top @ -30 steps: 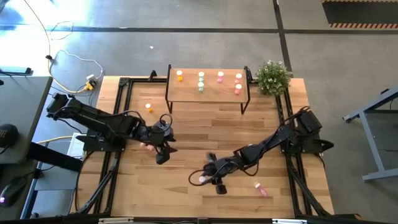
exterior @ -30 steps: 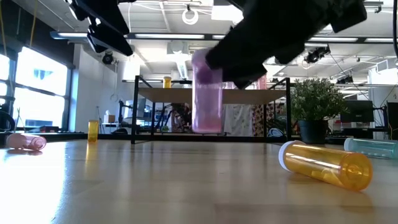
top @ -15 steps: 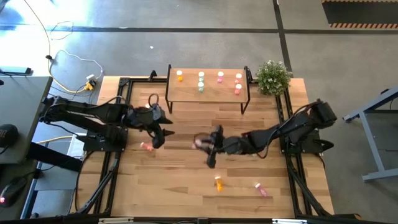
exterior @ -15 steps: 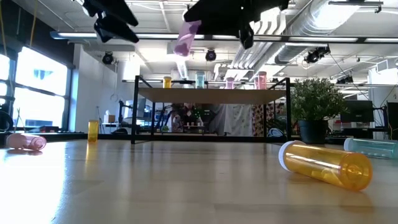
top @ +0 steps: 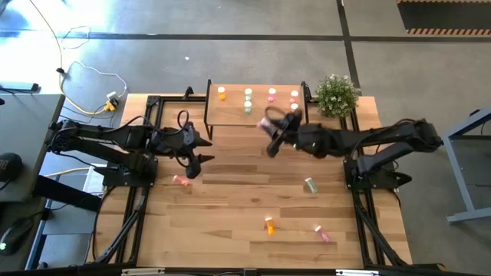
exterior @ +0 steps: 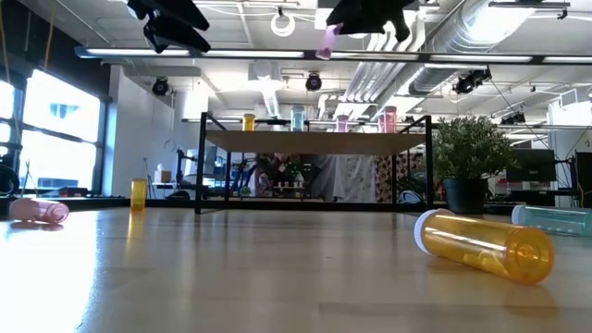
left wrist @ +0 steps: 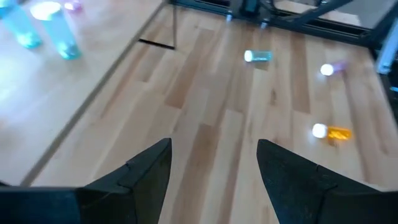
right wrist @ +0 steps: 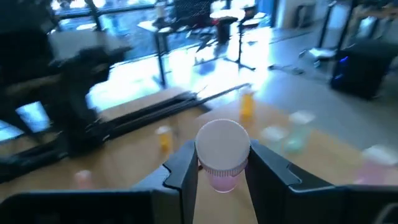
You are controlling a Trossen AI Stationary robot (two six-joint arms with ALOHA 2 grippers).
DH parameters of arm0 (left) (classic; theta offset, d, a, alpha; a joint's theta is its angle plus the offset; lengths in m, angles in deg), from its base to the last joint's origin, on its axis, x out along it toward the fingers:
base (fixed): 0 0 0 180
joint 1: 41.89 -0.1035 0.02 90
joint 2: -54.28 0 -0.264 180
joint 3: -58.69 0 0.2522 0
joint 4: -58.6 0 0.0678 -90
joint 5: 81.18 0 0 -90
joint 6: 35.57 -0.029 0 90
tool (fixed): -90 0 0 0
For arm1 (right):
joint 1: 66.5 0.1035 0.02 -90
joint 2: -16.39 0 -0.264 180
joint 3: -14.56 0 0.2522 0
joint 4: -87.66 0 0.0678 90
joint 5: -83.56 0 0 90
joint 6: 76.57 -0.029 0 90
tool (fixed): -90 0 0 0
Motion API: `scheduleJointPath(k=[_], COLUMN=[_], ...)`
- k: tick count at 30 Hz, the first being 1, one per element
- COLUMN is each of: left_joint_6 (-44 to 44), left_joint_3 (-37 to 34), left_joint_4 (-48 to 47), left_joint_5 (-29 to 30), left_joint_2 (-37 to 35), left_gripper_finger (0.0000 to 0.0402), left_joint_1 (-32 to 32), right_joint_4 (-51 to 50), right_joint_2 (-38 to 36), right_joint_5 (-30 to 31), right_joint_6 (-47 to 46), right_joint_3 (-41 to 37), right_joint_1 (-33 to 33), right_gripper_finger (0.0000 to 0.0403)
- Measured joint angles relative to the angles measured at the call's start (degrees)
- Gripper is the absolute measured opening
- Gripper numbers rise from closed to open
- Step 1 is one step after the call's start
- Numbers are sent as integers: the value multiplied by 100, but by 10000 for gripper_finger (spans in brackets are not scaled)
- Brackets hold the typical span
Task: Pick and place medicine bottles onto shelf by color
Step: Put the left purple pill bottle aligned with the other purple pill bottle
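Since the previous frames, my right gripper is no longer low over the front of the table; it is now carrying the pink bottle up beside the shelf.

High view: my right arm is reaching across from the right side, with the gripper at the shelf's front edge and the pink bottle pinched between its jaws. My left gripper is waiting left of the shelf, above the table. Bottles are standing in a row on the shelf. An orange bottle, a green bottle and two more pink ones are lying on the tabletop.

Low view: the pink bottle is hanging from my right gripper, higher than the shelf board. The orange bottle is lying on its side close to the camera.

Left wrist view: my left jaws are standing spread with nothing between them. The green bottle and the orange bottle are lying on the table beyond.

Right wrist view: my right fingers are pressing on both sides of the pink bottle, white cap facing the camera.
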Motion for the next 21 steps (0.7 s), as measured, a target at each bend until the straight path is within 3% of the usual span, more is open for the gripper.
scheduleJointPath(k=[4, 14, 21], left_joint_6=[2, 110, 351], left_joint_3=[0, 0, 0], left_joint_4=[0, 0, 0], left_joint_5=[382, 1200, 1558], left_joint_2=[2, 2, 2], left_gripper_finger=[227, 227, 227], left_joint_1=[0, 0, 0], right_joint_4=[-147, -678, -920], right_joint_2=[-307, -411, -355], right_joint_5=[-219, -1975, -2844], right_joint_6=[403, 593, 580], right_joint_3=[0, 0, 0], right_joint_1=[-540, -2207, -2683], right_gripper_finger=[101, 101, 101])
